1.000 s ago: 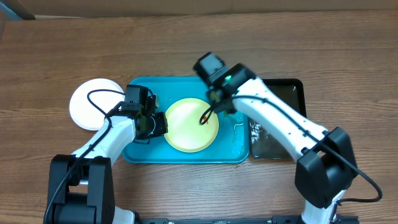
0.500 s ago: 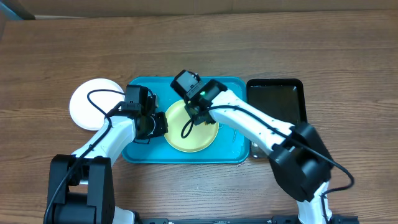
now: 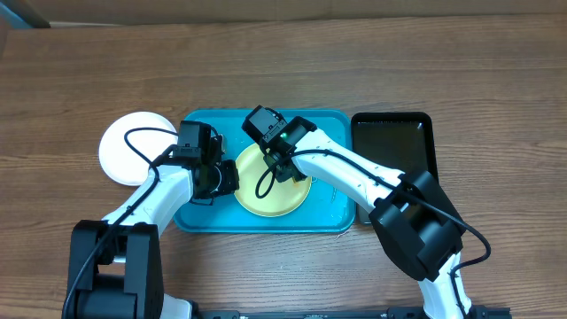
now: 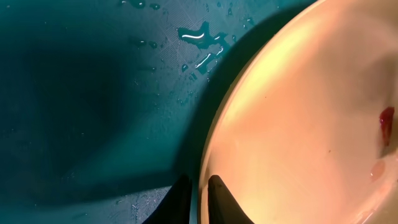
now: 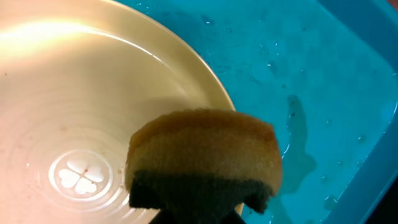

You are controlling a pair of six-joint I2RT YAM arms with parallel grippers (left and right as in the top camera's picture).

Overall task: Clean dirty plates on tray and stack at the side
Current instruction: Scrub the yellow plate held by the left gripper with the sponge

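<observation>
Leftmost, we see a white plate lying on the wooden table, just outside the turquoise tray. Next, the left gripper sits low at the left edge of the pale yellow-green plate, which lies flat inside the tray. From the left wrist view, its two fingertips straddle the rim and pinch it. Water droplets glisten on the tray floor beside that rim, and a small red smear marks the plate. Further right, the right gripper is clamped on a sponge of tan foam with a dark scouring layer. The sponge is poised over the plate's rim, and we cannot tell whether it touches. Rightmost, a black tray rests beside the turquoise one.
</observation>
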